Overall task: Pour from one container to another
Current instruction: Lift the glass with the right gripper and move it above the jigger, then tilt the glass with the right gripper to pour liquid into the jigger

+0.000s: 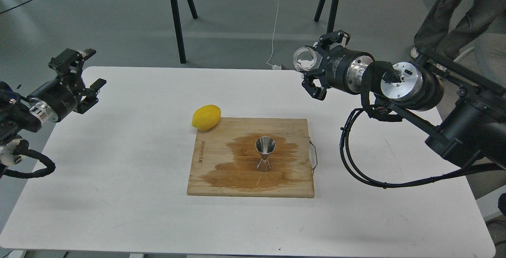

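A shiny steel jigger [265, 153] stands upright in the middle of a wooden cutting board [209, 171], inside a dark wet patch. My right gripper [310, 66] hovers above the table's back right, well up and to the right of the jigger, shut on a small clear glass vessel [305, 59]. The vessel lies tilted on its side with its round rim facing the camera. My left gripper [89, 72] hangs open over the table's left edge with nothing between its fingers.
A yellow lemon [206, 117] rests at the board's back left corner. The white table [118, 194] carries the board at its centre. Black trestle legs [176, 17] and a person's legs [454, 9] stand beyond the far edge.
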Available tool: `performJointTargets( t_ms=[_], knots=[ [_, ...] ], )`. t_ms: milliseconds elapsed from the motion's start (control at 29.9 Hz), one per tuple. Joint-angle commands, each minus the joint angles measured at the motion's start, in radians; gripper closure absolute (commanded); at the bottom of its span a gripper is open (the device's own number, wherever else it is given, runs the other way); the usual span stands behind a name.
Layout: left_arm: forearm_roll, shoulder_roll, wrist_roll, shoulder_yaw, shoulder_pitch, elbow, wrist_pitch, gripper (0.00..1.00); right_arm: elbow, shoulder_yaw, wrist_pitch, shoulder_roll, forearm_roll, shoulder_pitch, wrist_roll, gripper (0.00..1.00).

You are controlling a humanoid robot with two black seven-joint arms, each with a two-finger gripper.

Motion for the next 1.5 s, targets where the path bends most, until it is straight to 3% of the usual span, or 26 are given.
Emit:
performJointTargets(
  t_ms=[0,201,535,969,1470],
  knots=[
    [0.000,-0.001,0.000,0.000,0.002,0.000,0.000,0.03,0.052,-0.094,0.000,-0.007,-0.018,0.044,-0.019,0.74],
    [0.000,-0.001,0.000,-0.002,0.003,0.000,0.000,0.03,0.144,-0.226,0.000,-0.031,-0.136,0.047,-0.040,0.75],
    [0.000,-0.001,0.000,0.000,0.008,0.000,0.000,0.03,0.178,-0.328,0.000,-0.045,-0.427,0.046,-0.039,0.75],
    [0.000,-0.004,0.000,0.000,0.012,0.000,0.000,0.03,0.163,-0.406,0.000,0.059,-0.490,0.050,-0.028,0.75],
    [0.001,-0.001,0.000,-0.002,0.011,0.000,0.000,0.03,0.161,-0.469,0.000,0.070,-0.654,0.070,0.010,0.75]
  ],
)
